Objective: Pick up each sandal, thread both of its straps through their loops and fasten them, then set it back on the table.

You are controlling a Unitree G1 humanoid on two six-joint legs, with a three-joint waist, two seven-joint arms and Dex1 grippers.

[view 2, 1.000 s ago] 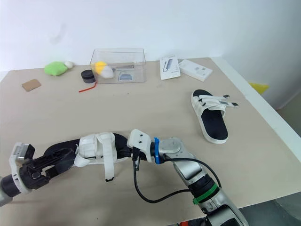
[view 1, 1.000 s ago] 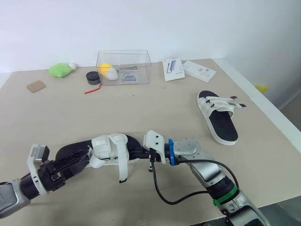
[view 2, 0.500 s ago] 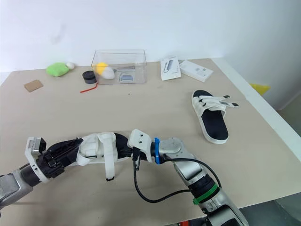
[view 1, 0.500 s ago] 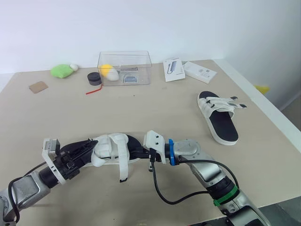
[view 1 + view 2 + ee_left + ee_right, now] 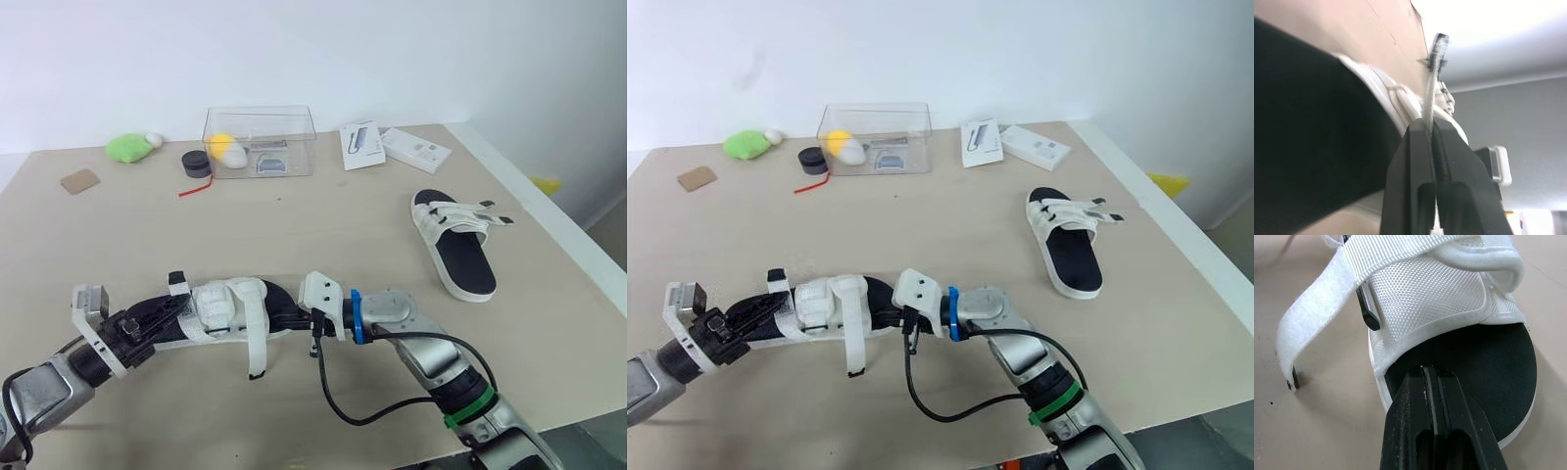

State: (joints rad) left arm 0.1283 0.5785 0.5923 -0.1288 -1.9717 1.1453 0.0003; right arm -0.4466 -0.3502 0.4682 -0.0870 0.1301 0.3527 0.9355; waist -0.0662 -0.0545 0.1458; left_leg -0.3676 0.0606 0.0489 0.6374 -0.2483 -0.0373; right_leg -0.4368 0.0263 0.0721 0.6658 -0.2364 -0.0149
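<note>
At 6 o'clock, closest to the robot, the near sandal (image 5: 235, 308) is held from both ends on the table (image 5: 323, 211). Its 3 o'clock end is pressed from above by the right gripper (image 5: 1423, 377), which is shut and empty, likely so the sandal does not turn. At its 9 o'clock end one strap (image 5: 1431, 93) is pinched tight in the left gripper (image 5: 174, 304) and pulled up, most likely to be fed through its loop. The loop is hidden behind the fingers, so it cannot be told if the strap is through. A second strap (image 5: 257, 343) is seen hanging loose. At 3 o'clock the other sandal (image 5: 453, 240) is laid flat, well apart. At 12 o'clock a clear box (image 5: 258, 140) is seen; the small things inside are hard to make out.
</note>
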